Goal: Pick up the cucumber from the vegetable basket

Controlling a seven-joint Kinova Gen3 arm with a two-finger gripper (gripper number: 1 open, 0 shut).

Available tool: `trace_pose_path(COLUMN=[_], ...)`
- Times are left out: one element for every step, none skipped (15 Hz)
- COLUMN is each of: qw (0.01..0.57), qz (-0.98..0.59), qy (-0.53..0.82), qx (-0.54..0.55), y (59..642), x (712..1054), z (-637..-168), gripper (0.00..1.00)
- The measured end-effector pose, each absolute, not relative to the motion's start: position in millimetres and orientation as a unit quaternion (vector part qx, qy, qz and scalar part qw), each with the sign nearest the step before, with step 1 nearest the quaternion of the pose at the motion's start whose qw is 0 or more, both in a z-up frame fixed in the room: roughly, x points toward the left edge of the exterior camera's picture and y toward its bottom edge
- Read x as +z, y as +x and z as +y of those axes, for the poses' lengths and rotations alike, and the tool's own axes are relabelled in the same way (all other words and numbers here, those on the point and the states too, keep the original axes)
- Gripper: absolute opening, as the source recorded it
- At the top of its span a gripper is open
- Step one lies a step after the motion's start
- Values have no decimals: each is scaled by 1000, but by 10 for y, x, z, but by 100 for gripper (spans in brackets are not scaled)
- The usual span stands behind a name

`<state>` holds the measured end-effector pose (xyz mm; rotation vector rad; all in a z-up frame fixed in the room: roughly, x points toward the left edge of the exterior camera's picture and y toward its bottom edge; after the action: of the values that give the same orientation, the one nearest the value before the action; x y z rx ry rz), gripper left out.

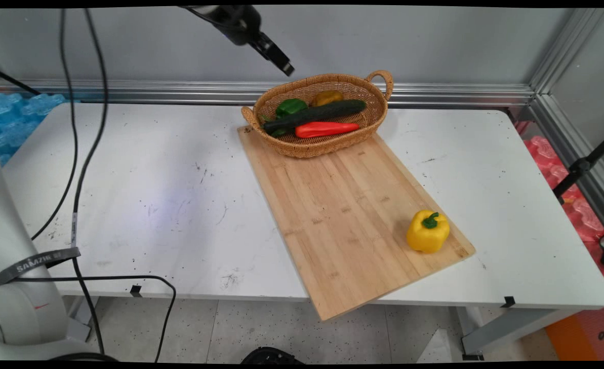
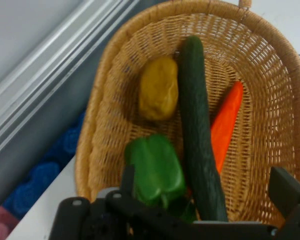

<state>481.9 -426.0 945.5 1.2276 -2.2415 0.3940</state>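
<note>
Hovering tool [image 2: 205,192] spread wide, empty, touching nothing, above basket [image 2: 285,95] with green pepper [image 2: 157,167], cucumber [image 2: 197,130], carrot [image 2: 226,122], potato [image 2: 159,88]; arm raised, angled down.

We see the black two-finger gripper [image 1: 281,60] only in part: in the main view the arm above it runs off the top edge, and in the hand view its linkage and fingers are cut by the bottom edge. The oval woven wicker basket [image 2: 285,100] is clipped at the right and top edges of the hand view. There the long dark green cucumber [image 2: 197,125] hides part of the orange-red carrot [image 2: 226,122], and the linkage covers the lower end of the green bell pepper [image 2: 157,167]. In the main view the cucumber [image 1: 315,115] hides only the lower part of the brownish-yellow potato [image 1: 327,97].
</note>
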Motion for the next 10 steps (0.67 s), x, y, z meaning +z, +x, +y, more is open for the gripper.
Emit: trace_pose_path(qw=[273, 269, 265, 262, 257, 253, 247, 241, 236, 231], qz=[-835, -838, -840, -841, -842, -843, -844, -845, -846, -847], qy=[455, 452, 452, 452, 453, 454, 455, 457, 459, 461], qx=[146, 145, 143, 142, 141, 140, 138, 136, 135, 132], y=[4777, 4703, 4625, 4560, 4498, 4446, 4391, 4328, 4275, 4216], x=[9414, 9340, 9265, 9201, 9131, 9073, 9006, 8923, 8856, 8778], z=[-4307, -4389, -4472, -4541, -4607, -4661, -4722, -4788, -4842, -4902], gripper=[100, 100, 100, 100, 100, 100, 100, 100, 100, 100])
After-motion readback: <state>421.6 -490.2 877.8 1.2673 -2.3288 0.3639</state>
